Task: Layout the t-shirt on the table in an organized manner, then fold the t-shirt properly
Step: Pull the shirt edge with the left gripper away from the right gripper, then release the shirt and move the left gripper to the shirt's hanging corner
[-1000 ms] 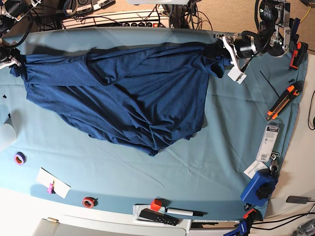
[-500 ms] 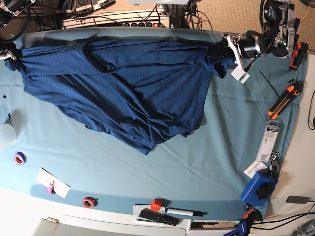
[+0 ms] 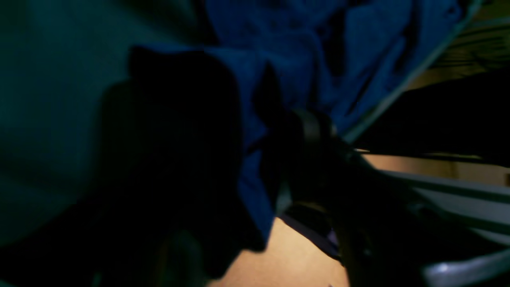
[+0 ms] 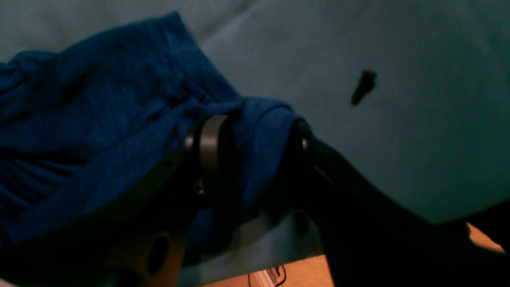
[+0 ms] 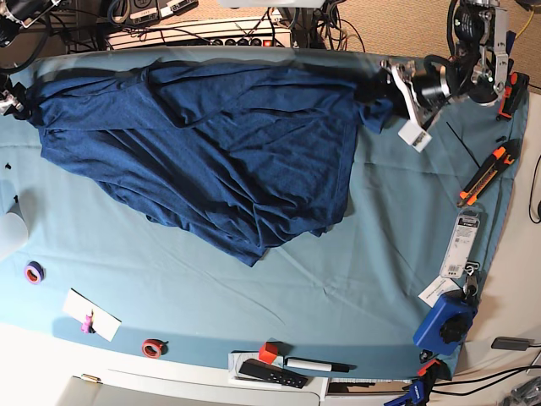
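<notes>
Shirt: one t-shirt [image 5: 211,144] lies across the far half of the worktop [image 5: 380,254]. It is stretched between 10 and 2 o'clock along the far edge and sags to a wrinkled point toward 6 o'clock.
Arms: two, one at each far corner of the shirt.
Left end effector [image 5: 390,85]: at about 2 o'clock in the base view, touching the shirt's bunched corner. A white tag [image 5: 414,134] hangs just beside it.
Right end effector [image 5: 17,101]: at about 10 o'clock, at the shirt's other corner.
Only the base view shows: the whole spread of the shirt and the small items along the near and right edges.
Only the right wrist view shows: the jaws standing apart, with a rolled fold of the shirt draped loosely in the gap between them. A small black speck [image 4: 362,85] lies on the teal cloth at 2 o'clock.
Only the left wrist view shows: a strip of blue cloth between two dark fingers [image 3: 179,139]. The picture is dim and blurred, so I cannot tell whether they pinch it or stand free.
Tape rolls: two, a purple one [image 5: 34,272] at 8 o'clock and a red one [image 5: 152,347] at 7 o'clock.
Utility knife [image 5: 488,172]: one, orange, at 3 o'clock.
Red block [image 5: 269,352]: one, at 6 o'clock.
Marker [image 5: 317,365]: one, just beside the block.
White card [image 5: 91,315]: one, near the purple roll.
</notes>
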